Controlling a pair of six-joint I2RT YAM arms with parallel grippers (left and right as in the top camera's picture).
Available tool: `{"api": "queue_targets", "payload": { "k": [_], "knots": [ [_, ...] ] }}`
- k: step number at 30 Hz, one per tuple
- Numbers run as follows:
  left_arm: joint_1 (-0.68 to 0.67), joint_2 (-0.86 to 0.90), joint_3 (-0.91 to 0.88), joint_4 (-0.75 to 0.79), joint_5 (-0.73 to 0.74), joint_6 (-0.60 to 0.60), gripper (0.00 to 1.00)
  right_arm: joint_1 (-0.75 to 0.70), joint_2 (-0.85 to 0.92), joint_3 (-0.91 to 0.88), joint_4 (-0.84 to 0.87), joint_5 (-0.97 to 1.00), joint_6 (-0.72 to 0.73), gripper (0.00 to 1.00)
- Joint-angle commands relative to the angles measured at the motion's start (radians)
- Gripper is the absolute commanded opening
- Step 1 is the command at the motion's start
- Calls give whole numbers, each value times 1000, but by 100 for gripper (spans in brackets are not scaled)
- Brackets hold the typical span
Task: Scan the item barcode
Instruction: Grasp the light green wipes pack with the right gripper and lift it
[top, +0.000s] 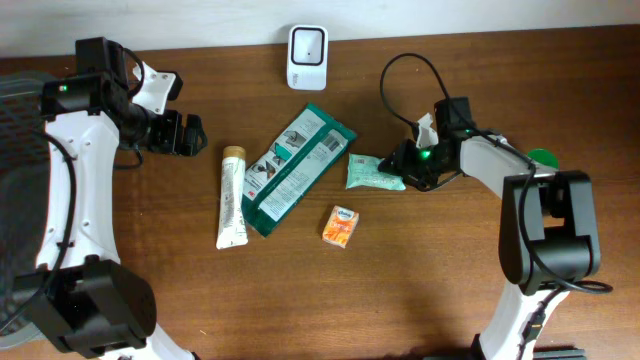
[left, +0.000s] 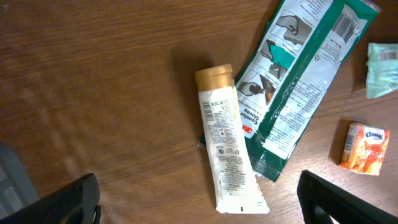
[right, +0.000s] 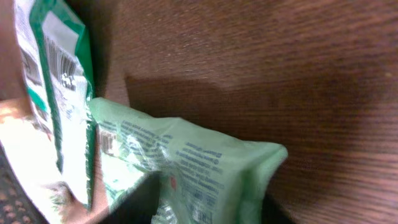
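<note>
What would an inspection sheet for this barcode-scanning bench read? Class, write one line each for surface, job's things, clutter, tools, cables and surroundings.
Surface: brown wooden table, wood grain showing between the items.
Job's things: white scanner at the far edge; pale green pouch at the right tool.
Clutter: green-and-white glove pack, barcode facing up; gold-capped tube against its left side; small orange tissue pack lying apart.
Tools: left tool open, holding nothing; right tool at the pouch, grip unclear.
Cables: black cable looping above the right arm.
Surroundings: pale wall behind the table; dark mesh at the left edge.
</note>
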Motion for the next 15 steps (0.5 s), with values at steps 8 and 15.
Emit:
{"api": "queue_targets", "payload": {
  "k": [8,15],
  "knots": [
    [4,-21,12,-1,15,12,99,-60,-288,-6,-149,-309,-311,4],
    [4,-21,12,-1,15,12,99,-60,-694,-6,-338,-200,-283,4]
  ]
}}
